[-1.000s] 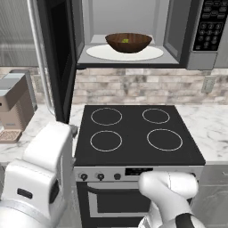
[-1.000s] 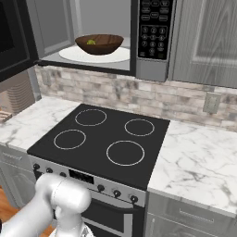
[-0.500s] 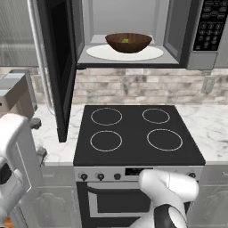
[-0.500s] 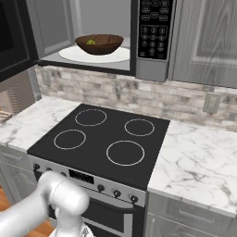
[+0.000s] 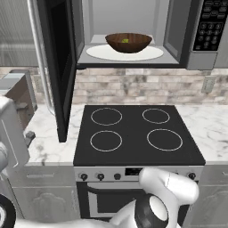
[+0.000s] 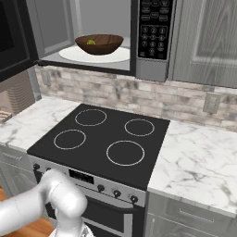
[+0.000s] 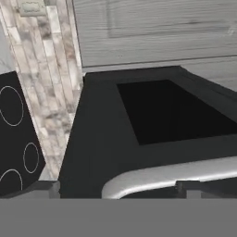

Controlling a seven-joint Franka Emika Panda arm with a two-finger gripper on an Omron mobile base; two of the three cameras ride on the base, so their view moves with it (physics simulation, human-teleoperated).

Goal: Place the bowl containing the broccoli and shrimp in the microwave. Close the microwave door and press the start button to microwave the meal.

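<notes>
The wide, shallow dark brown wood-grain bowl [image 5: 128, 42] sits centred on the white round turntable plate [image 5: 100, 52] inside the wide grey steel microwave [image 6: 152, 69], same spot as a second ago. A small yellow-green broccoli floret [image 5: 125, 41] shows inside the bowl; the shrimp can't be made out. The large grey-framed microwave door [image 5: 60, 67] with black glass hangs wide open to the left over the white marble counter [image 5: 46, 142], its long vertical silver bar handle [image 5: 39, 53] facing outward, unchanged from earlier. What differs: the white arm segment that rose at the left base view's lower left a second ago has swung further left and higher, now hugging that view's left edge beside the brown toaster [image 5: 18, 91]. In the hand view the door handle [image 7: 171, 176] runs as a silver bar just past the dark fingertips [image 7: 185, 187], the black glass beyond it. The gripper's jaws are spread wide, holding nothing. The black four-ring cooktop [image 6: 99, 143] lies bare below the microwave.
</notes>
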